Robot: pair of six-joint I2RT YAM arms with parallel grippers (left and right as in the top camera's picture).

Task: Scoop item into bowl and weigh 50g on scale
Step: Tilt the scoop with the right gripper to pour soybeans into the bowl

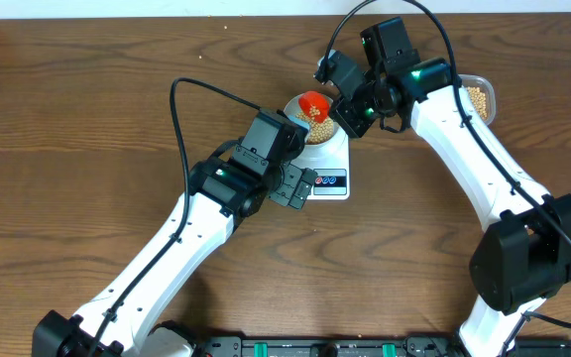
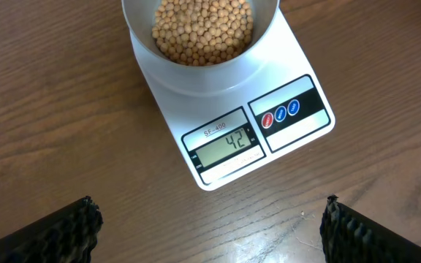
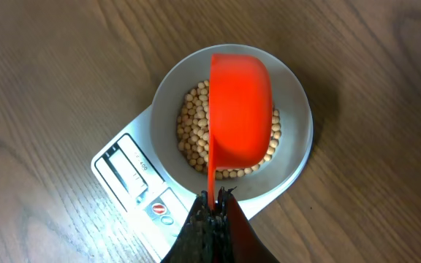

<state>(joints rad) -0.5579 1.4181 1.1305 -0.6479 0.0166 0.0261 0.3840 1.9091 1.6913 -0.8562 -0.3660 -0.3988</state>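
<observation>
The white scale (image 1: pixel 327 171) stands mid-table with the pale bowl (image 1: pixel 295 104) on it, holding tan beans (image 2: pixel 203 31). The scale's display (image 2: pixel 227 144) reads 42 in the left wrist view. My right gripper (image 3: pixel 215 201) is shut on the handle of the red scoop (image 3: pixel 240 109), whose cup is turned over above the beans in the bowl (image 3: pixel 298 128). The scoop also shows in the overhead view (image 1: pixel 314 103). My left gripper (image 2: pixel 209 226) is open and empty, just left of the scale (image 2: pixel 232 109).
A clear tub of beans (image 1: pixel 480 97) sits at the right, behind the right arm. The left arm lies across the table's lower left. A pale strip runs along the table's far edge (image 1: pixel 167 10).
</observation>
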